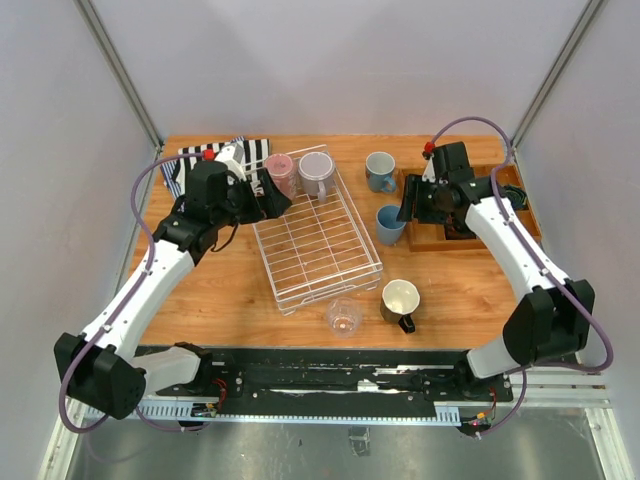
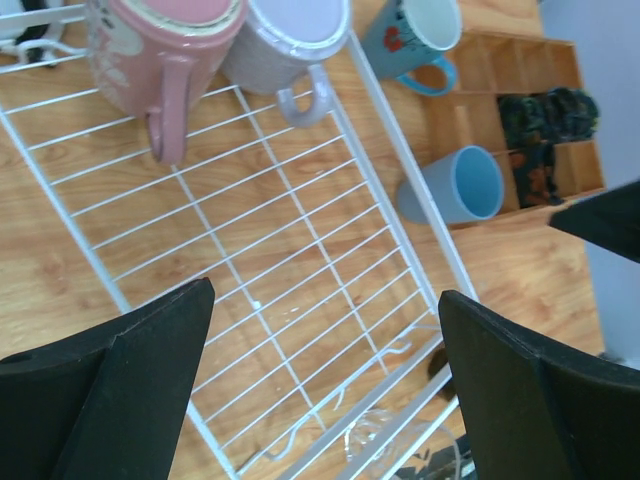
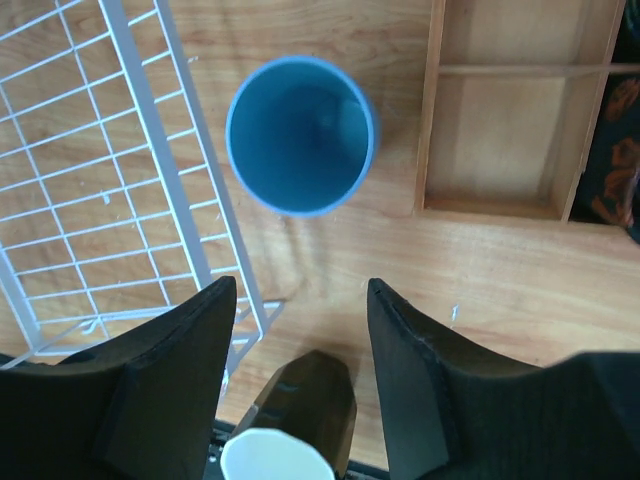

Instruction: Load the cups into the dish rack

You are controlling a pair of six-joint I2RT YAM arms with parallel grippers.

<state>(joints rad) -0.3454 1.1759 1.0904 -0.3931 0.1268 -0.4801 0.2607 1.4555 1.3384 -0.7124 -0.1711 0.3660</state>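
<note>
The light wooden table (image 1: pixel 455 290) lies under both my arms. My left pincer (image 2: pixel 325 330) hangs with its jaws wide apart and nothing between them. The large white wire dish rack (image 2: pixel 300 260) spreads directly beneath it. My right pincer (image 3: pixel 300 300) is also spread and empty, and the brown wooden compartment tray (image 3: pixel 500 130) lies to its right.

Ahead of my left pincer, the pink opaque mug (image 2: pixel 150 50) and the grey-lilac cup (image 2: pixel 285 40) stand side by side inside the rack. The other four cups stand outside it on the table. The light blue tumbler (image 3: pixel 300 135) is just ahead of my right pincer, between rack and tray. The blue-grey mug (image 1: pixel 380 170) is farther ahead. The dark mug with cream inside (image 1: pixel 401 302) is behind my right pincer, with the clear glass (image 1: pixel 343 316) beside it.
</note>
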